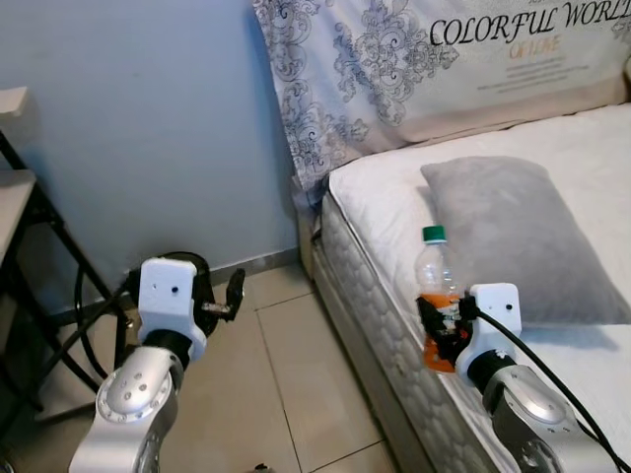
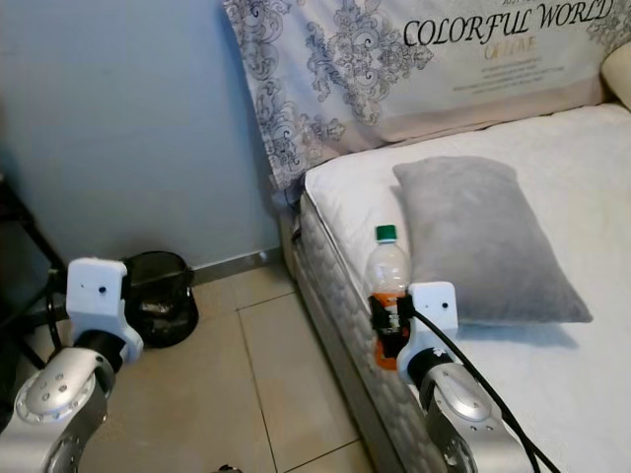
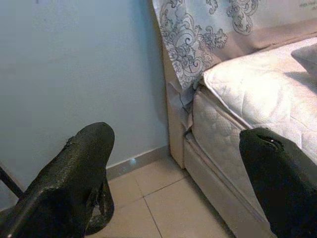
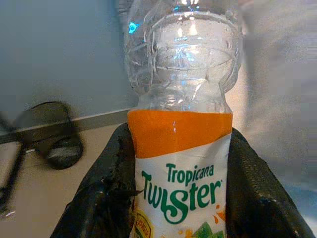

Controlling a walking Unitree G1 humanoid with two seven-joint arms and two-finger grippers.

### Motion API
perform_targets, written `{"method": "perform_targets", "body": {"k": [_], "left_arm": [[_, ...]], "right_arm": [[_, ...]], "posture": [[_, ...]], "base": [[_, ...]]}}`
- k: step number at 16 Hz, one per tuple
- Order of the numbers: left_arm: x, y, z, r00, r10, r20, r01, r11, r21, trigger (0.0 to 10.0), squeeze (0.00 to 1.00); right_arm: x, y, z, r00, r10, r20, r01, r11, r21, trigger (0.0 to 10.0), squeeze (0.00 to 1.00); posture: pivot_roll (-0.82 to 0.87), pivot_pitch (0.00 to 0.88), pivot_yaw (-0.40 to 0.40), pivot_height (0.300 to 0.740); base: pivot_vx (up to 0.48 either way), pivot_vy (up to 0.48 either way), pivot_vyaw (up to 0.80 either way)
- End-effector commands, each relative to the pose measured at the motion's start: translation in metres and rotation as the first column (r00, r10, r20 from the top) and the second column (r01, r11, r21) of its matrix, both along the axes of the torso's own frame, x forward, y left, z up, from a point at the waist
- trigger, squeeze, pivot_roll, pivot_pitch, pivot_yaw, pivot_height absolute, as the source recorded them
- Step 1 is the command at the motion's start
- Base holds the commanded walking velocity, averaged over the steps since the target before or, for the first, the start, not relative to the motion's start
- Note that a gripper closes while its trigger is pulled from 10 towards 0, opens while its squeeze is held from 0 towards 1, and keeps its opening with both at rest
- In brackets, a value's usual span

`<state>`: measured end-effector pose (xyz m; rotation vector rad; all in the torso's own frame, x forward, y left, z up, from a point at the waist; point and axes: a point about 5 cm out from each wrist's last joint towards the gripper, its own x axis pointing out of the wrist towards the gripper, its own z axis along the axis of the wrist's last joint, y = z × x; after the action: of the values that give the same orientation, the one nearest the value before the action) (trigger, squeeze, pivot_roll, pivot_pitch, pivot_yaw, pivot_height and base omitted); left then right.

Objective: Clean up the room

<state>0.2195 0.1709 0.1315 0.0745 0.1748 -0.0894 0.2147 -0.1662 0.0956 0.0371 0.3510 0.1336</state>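
A clear plastic Tropicana Twister bottle (image 1: pixel 438 296) with a green cap and an orange label stands upright in my right gripper (image 1: pixel 442 330), held at the edge of the bed. In the right wrist view the bottle (image 4: pixel 181 148) sits between both black fingers (image 4: pixel 101 198), which are shut on its label. My left gripper (image 1: pixel 233 294) is raised over the tiled floor to the left, open and holding nothing. Its two fingers (image 3: pixel 74 178) stand wide apart in the left wrist view. A black wire waste bin (image 2: pixel 158 296) stands on the floor against the blue wall.
A bed with a white mattress (image 1: pixel 394 197) fills the right side, with a grey pillow (image 1: pixel 513 236) on it and a patterned cloth over the headboard. A black metal table frame (image 1: pixel 39 246) stands at the left. Beige floor tiles (image 1: pixel 286 384) lie between them.
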Motion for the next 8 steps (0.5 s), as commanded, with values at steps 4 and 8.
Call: {"method": "perform_targets", "body": {"k": [4,8], "left_arm": [[0.003,0.007,-0.005,1.000,0.002,-0.030,-0.002,1.000,0.016,10.0,0.00],[0.009,0.007,-0.002,1.000,-0.020,-0.020,0.020,0.999,0.035,10.0,0.00]], "right_arm": [[0.003,0.010,0.003,0.997,0.064,0.046,-0.066,0.997,0.039,10.0,0.00],[0.003,0.011,-0.001,0.997,0.062,0.054,-0.064,0.998,0.029,10.0,0.00]], "posture": [[-0.02,0.000,0.048,0.740],[-0.03,0.000,0.057,0.740]], "base": [[0.000,0.000,0.00],[0.000,0.000,0.40]]}}
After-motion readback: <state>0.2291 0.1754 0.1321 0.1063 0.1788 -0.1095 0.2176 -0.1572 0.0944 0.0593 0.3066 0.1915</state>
